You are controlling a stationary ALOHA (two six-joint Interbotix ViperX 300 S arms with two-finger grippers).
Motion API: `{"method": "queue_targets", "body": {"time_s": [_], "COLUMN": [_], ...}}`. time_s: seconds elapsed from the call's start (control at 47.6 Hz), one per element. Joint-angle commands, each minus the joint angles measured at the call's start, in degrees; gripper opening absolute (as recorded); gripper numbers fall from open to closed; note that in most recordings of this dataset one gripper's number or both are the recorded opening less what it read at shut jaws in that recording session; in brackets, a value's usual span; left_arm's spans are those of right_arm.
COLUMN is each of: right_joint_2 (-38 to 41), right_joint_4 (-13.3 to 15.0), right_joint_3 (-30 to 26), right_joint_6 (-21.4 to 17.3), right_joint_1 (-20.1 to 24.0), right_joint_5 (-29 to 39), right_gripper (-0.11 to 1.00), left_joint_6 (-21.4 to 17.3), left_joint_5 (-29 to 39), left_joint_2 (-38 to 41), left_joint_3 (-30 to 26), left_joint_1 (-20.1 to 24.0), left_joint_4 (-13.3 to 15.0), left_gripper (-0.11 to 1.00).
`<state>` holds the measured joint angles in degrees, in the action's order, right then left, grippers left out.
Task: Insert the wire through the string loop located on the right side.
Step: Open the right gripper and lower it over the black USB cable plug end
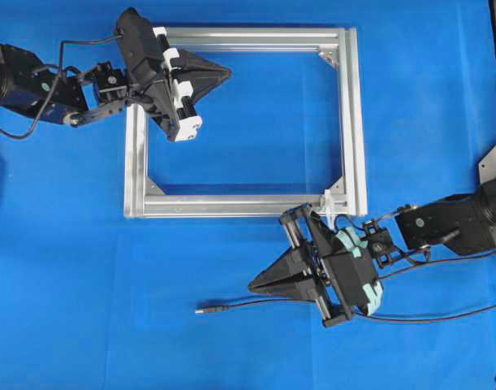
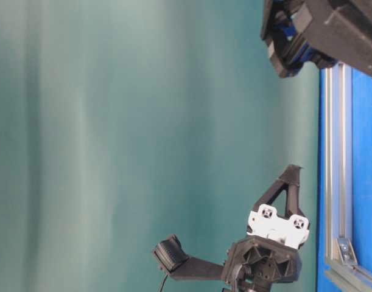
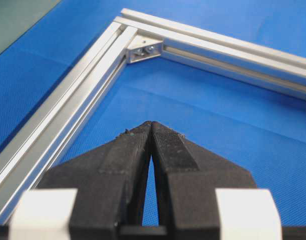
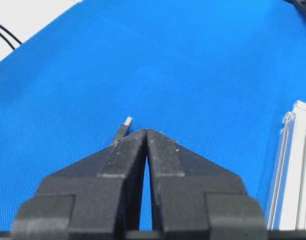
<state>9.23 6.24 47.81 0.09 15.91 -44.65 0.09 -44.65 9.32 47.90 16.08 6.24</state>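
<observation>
a blue cloth covers the table [image 1: 69, 284], with a green backdrop [image 2: 143, 121] seen from table level. overhead, the wire [image 1: 256, 304] lies near the clenched, empty right end effector [image 1: 254, 286], the string loop [image 1: 329, 200] on the frame [image 1: 357, 114]. the left end effector [image 1: 226, 73] is clenched too.

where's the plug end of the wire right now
In the overhead view the wire's plug lies on the blue mat, below the frame, just left of the right tool.
</observation>
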Motion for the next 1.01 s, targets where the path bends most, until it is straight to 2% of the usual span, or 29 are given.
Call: {"method": "queue_targets", "body": {"time_s": [0.0, 0.126, 0.462, 0.567, 0.609, 0.693, 0.903, 0.945, 0.987], "right_joint_2": [-2.3, -2.5, -2.5, -2.5, -2.5, -2.5, -2.5, -2.5, -2.4], "right_joint_4": [0.3, 0.3, 0.0, -0.1, -0.2, -0.2, -0.4, -0.5, -0.6], "right_joint_3": [-1.1, -1.8, -2.2, -2.2, -2.3, -2.3, -2.1, -2.2, -2.2], "right_joint_6": [0.2, -0.4, -0.7, -0.9, -1.4, -2.8, -3.9, -3.9, -3.9], "right_joint_1": [0.8, 0.9, 1.2, 1.3, 1.3, 1.4, 1.4, 1.4, 1.4], "right_joint_5": [0.0, 3.1, 4.8, 4.8, 4.8, 5.0, 5.0, 5.1, 5.0], "right_gripper": [0.00, -0.06, -0.06, -0.01, 0.04, 0.21, 0.82, 0.91, 0.94], "left_joint_6": [-0.4, -0.4, -0.4, -0.4, -0.4, -0.4, -0.4, -0.4, -0.4], "left_joint_5": [0.7, 1.6, 1.7, 1.6, 1.6, 1.6, 1.7, 1.7, 1.7], "left_joint_2": [-2.9, -3.1, -3.0, -3.1, -3.1, -3.1, -3.1, -3.0, -3.1], "left_joint_3": [-0.7, -0.8, -1.1, -1.1, -1.0, -1.0, -1.0, -1.1, -1.1], "left_joint_1": [0.3, 0.5, 0.5, 0.5, 0.5, 0.5, 0.7, 0.7, 0.7], "left_joint_4": [-1.1, -1.1, -1.2, -1.2, -1.2, -1.2, -1.2, -1.2, -1.3], "left_gripper": [0.00, 0.00, 0.00, 0.00, 0.00, 0.00, 0.00, 0.00, 0.00]}}
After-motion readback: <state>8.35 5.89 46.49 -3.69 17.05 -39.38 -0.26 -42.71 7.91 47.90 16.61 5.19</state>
